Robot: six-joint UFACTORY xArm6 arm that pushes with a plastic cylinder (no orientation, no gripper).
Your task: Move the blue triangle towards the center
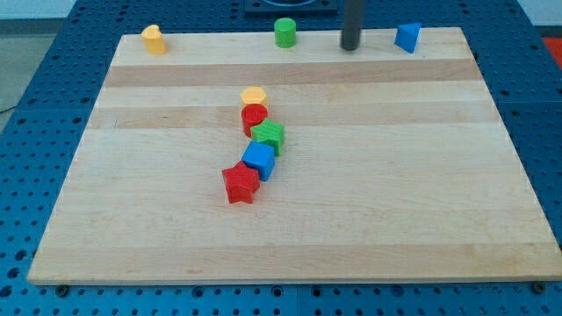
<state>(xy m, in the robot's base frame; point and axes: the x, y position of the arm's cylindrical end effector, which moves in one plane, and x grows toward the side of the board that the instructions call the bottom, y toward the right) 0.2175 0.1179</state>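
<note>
The blue triangle [407, 37] stands at the view's top right, close to the board's top edge. My tip [350, 46] is the lower end of a dark rod coming down from the view's top. It rests on the board to the left of the blue triangle, a short gap apart, not touching it. A green cylinder [284, 32] stands to the left of my tip along the same top edge.
A yellow block [154, 39] sits at the top left. A chain of touching blocks runs down the board's middle: yellow hexagon [254, 95], red cylinder [254, 117], green star [269, 135], blue cube [259, 160], red star [241, 183]. The wooden board [395, 175] lies on a blue pegboard.
</note>
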